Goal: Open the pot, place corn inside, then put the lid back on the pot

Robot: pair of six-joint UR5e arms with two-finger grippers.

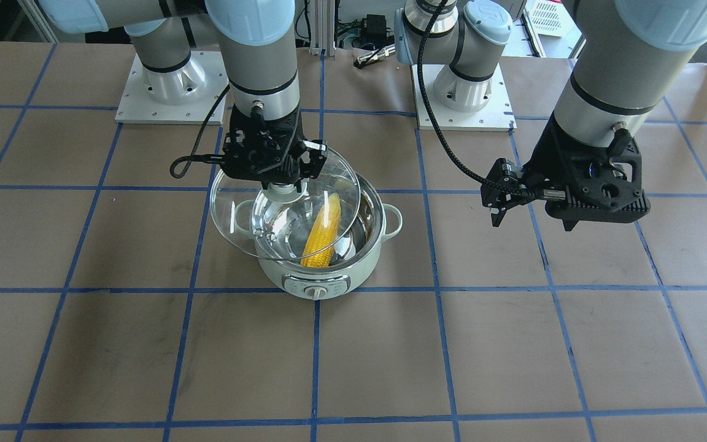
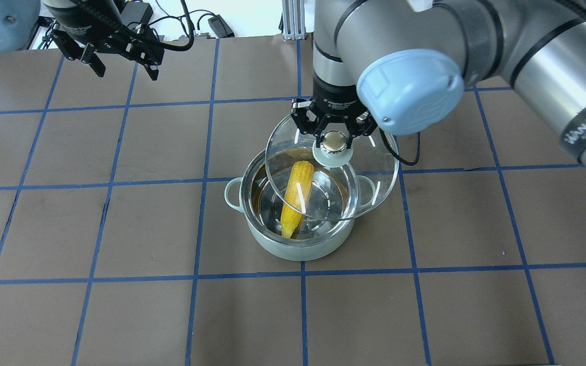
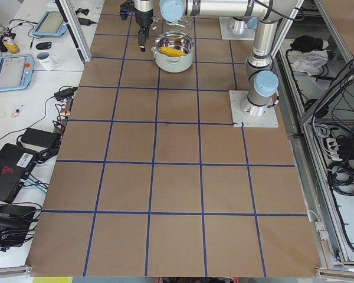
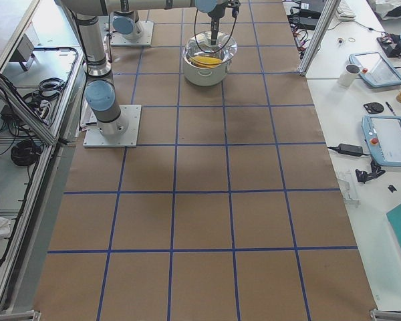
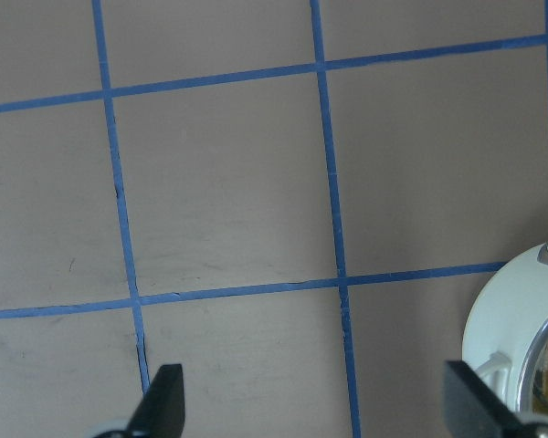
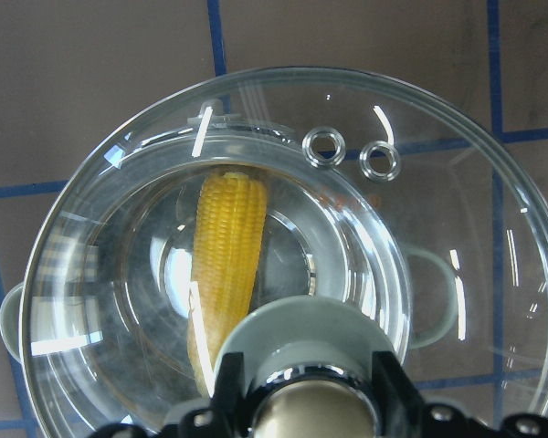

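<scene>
Front-facing view: found the pot [image 1: 329, 276] upright on the table [image 1: 574, 344], with its dial [image 1: 315, 292] toward the camera. Noted the corn [image 1: 323, 236] lying slantwise inside on the steel. Recorded the right gripper [image 1: 278, 181] clenched on the centre of the lid [image 1: 234, 205], holding it about level above the pot's rim, offset to the view's left and covering the opening only in part. Located the left gripper [image 1: 531, 218] well apart at the view's right, above bare table.

Overhead view: found the lid displaced toward the robot's right and far side, not seated. Saw the right gripper closed about the knob [image 2: 334, 142]. Sighted the corn partly through the glass, partly through the uncovered opening.

Side views: placed pot, corn and lid at the far end of the table; too small for finer detail.

Left wrist view: recorded the fingertips [image 5: 164, 401] spread wide with nothing between them. Saw an edge of the pot at lower right.

Right wrist view: sighted the corn through the glass, below two vent holes [image 6: 327, 144].
</scene>
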